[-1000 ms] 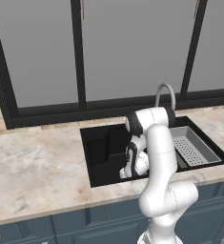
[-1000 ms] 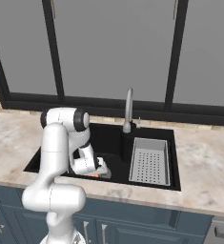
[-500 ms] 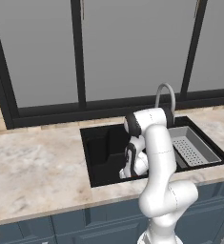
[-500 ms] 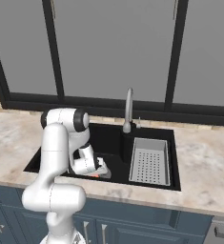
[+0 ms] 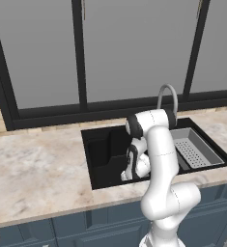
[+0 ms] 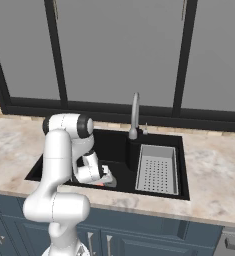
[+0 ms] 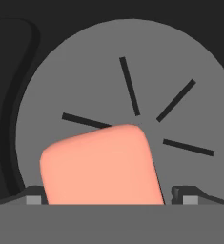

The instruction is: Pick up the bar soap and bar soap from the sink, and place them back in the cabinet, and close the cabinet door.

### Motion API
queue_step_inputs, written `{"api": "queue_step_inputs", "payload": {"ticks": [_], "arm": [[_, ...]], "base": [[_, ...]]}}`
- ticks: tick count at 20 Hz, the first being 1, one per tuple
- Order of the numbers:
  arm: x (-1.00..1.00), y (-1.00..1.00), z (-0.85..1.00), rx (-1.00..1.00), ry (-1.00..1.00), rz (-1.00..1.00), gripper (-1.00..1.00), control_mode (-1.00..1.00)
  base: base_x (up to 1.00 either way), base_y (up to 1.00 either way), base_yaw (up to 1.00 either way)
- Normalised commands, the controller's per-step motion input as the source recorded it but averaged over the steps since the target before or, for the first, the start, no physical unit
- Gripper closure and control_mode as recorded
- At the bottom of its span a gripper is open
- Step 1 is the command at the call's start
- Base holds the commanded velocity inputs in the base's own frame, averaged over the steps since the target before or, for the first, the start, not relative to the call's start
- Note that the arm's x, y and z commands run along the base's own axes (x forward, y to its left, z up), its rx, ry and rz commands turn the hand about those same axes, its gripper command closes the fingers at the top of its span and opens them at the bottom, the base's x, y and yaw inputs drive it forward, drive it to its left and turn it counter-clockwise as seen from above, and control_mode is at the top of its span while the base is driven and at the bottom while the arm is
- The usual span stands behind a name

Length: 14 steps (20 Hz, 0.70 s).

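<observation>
Looking over that last second, what changed down there? my partner asked.

Almost nothing, I said. My arm stayed bent into the sink [image 5: 99, 159] in the same pose across both base views, and my gripper [image 6: 102, 176] kept low over the black floor. The base had not driven, so the counter and the windows sat where they were.

So where was the soap?

One salmon bar soap [image 7: 101, 164] lay flat on the round grey drain [image 7: 180, 71], right between my finger tips [image 7: 35, 198]. From the right base view I saw it as a red sliver [image 6: 100, 183] at the foot of my hand, well apart from the grey draining tray [image 6: 157, 170] and the faucet [image 6: 134, 115].

Had you clamped it?

I could not tell. My jaws stood either side of the bar, one tip against its edge and the other a shade off it. It had not risen from the drain.

What did the stillness mean, then?

I judged that I was settled at the grasp itself, lined up with the closing either under way or about to begin. The bar was thin and lay flat, so I reckoned a shallow pinch might let it slip. Nothing had left the sink yet, so the carry to the cabinet, the other bar and the door all lay ahead.
</observation>
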Motion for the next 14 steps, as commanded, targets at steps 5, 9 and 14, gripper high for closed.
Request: {"api": "queue_step_inputs", "payload": {"ticks": [5,9,14], "arm": [[0.0,0.0,0.0,0.0,0.0,0.0,-1.0,-1.0],[0.0,0.0,0.0,0.0,0.0,0.0,1.0,-1.0],[0.0,0.0,0.0,0.0,0.0,0.0,1.0,-1.0]], "base": [[0.0,0.0,0.0],[0.0,0.0,0.0],[0.0,0.0,0.0]]}}
